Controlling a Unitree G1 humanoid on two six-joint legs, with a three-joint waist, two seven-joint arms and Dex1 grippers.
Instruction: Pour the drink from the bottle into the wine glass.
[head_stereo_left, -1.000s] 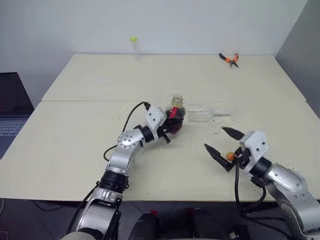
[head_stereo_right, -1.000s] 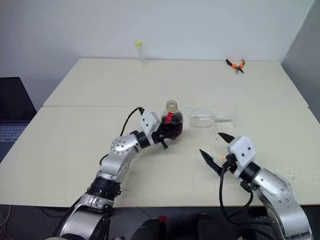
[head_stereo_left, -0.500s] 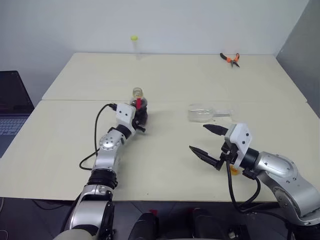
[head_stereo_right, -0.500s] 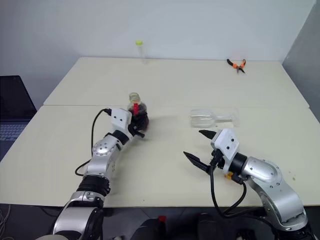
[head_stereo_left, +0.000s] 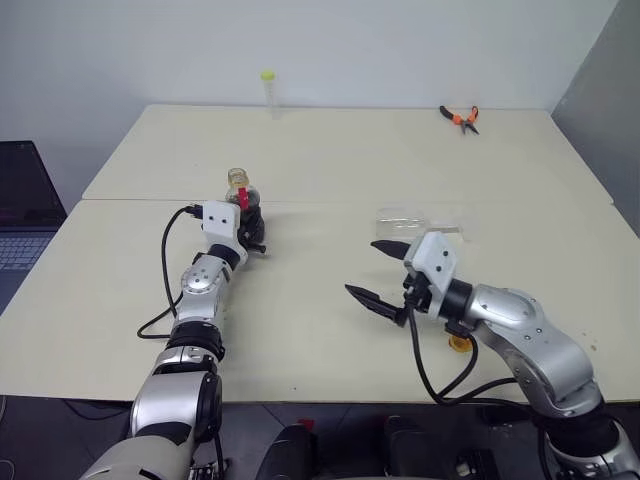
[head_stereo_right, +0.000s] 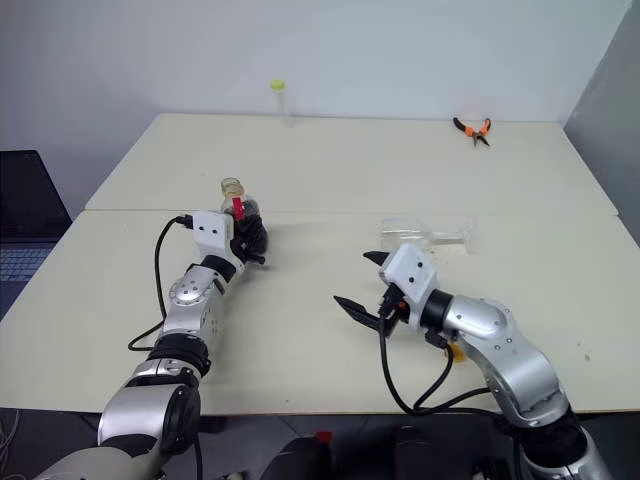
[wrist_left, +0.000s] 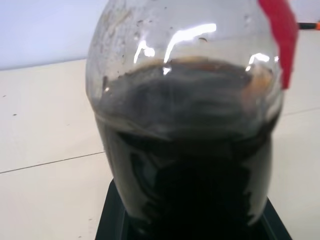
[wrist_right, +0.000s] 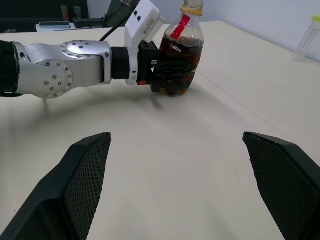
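Bare table (head_stereo_left: 320, 300) between both arms

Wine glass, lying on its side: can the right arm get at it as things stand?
Probably yes: the right gripper is open and empty, the wine glass lies just beyond it, and bare table lies between.

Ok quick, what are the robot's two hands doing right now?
Left gripper: closed on the bottle of dark drink.
Right gripper: open, holding nothing.
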